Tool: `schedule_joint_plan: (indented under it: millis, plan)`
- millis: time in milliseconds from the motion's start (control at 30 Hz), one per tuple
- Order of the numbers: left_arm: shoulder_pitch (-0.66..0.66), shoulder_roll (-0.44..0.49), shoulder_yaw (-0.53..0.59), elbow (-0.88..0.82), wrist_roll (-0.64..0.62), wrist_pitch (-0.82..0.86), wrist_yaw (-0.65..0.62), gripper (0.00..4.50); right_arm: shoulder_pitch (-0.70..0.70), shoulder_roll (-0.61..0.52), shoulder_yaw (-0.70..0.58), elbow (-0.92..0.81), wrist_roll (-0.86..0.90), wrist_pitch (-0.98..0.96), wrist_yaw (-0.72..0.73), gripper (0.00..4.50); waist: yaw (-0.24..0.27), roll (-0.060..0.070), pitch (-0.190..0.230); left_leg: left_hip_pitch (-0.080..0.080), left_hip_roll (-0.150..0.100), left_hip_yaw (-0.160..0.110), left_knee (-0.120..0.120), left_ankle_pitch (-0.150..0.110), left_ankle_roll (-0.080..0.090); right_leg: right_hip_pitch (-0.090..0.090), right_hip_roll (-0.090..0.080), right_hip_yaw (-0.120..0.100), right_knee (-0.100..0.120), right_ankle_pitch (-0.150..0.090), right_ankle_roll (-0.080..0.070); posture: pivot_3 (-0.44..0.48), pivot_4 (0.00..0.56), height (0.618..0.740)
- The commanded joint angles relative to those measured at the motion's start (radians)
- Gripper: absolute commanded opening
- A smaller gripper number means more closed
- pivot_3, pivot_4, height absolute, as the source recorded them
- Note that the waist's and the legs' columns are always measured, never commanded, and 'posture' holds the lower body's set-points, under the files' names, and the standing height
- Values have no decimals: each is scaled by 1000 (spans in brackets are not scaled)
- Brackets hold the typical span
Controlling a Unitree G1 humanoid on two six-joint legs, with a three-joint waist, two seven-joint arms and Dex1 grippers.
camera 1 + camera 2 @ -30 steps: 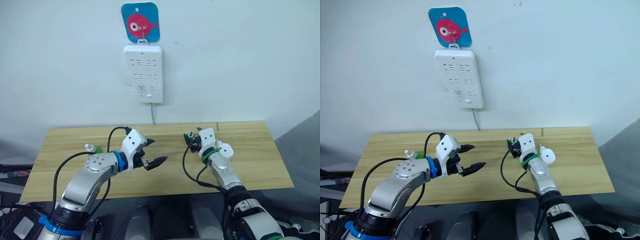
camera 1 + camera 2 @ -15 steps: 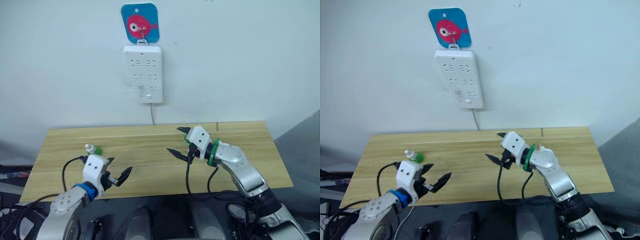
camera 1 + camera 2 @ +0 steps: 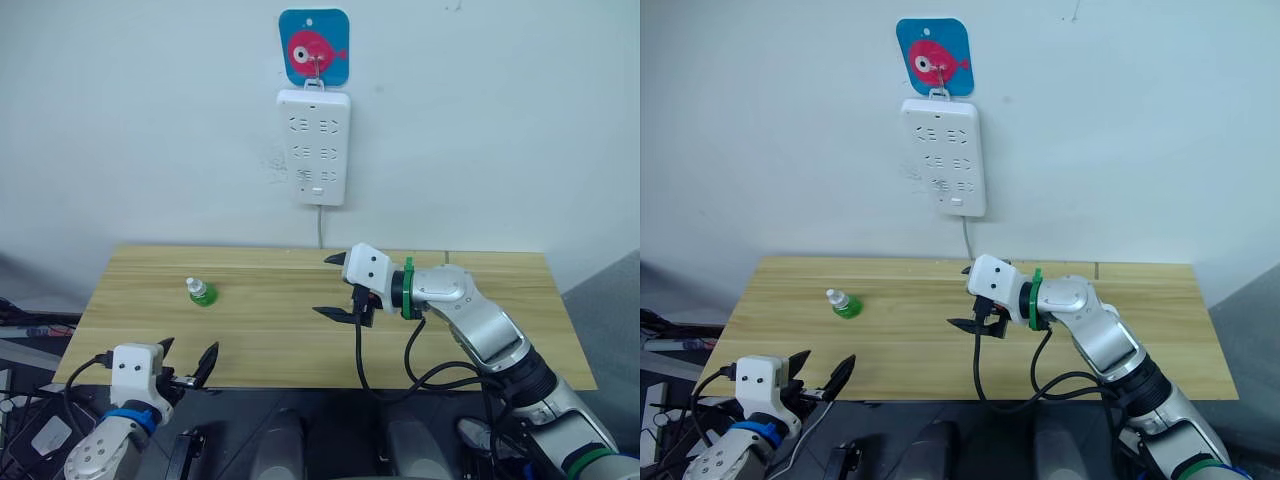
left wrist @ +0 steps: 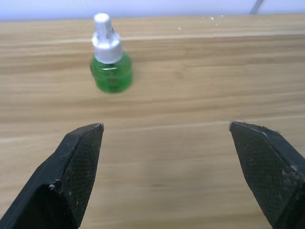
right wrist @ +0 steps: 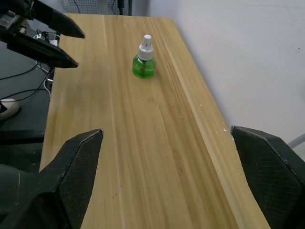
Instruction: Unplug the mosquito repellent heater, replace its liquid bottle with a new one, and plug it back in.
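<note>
Both grippers spread wide and empty over the wooden table, a green bottle standing alone.

The small green bottle (image 3: pixel 201 292) with its white cap stands upright on the table (image 3: pixel 260 345), toward nine o'clock from the middle and nearer the wall. The left gripper (image 3: pixel 185 365) hangs at the near edge around seven o'clock, fingers well apart, pointing toward the bottle but well short of it. The right gripper (image 3: pixel 333 286) hovers over the table's centre, fingers parted wide, holding nothing, aimed toward nine o'clock. On the wall at twelve o'clock hangs a white socket strip (image 3: pixel 314 147) under a blue fish hook (image 3: pixel 313 47); I cannot make out the heater anywhere.
</note>
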Motion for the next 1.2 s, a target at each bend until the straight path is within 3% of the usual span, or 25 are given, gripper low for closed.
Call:
schedule_joint_plan:
  millis: [33,233,533,867,1200]
  plan:
    - [-36,23,20,66,15,-35,-2,4500,-10,17,3,-104,31,68,1,4479,0,0,1,0,0,0,0,0,0,0,0,0,0,0,0,79,234,725]
    - [-110,59,13,167,27,-56,-13,4500,-16,77,33,-158,20,199,-57,4479,-2,1,12,0,1,0,0,0,0,0,1,0,0,0,0,67,309,725]
    - [-298,100,-27,436,72,-105,-34,4500,-77,83,21,-243,68,409,-88,4479,-8,2,77,0,1,0,0,0,0,-1,1,0,1,1,-1,-17,406,725]
    - [-513,119,-37,736,106,-255,-15,4500,-95,81,-5,-339,137,571,-145,4479,-27,5,121,-3,1,0,-1,0,0,-4,0,0,1,1,-1,-90,446,725]
    - [-608,118,-53,889,116,-350,3,4500,-96,50,-14,-372,191,615,-177,4479,-48,8,135,-3,1,0,-2,0,0,-5,0,0,1,1,0,-108,455,725]
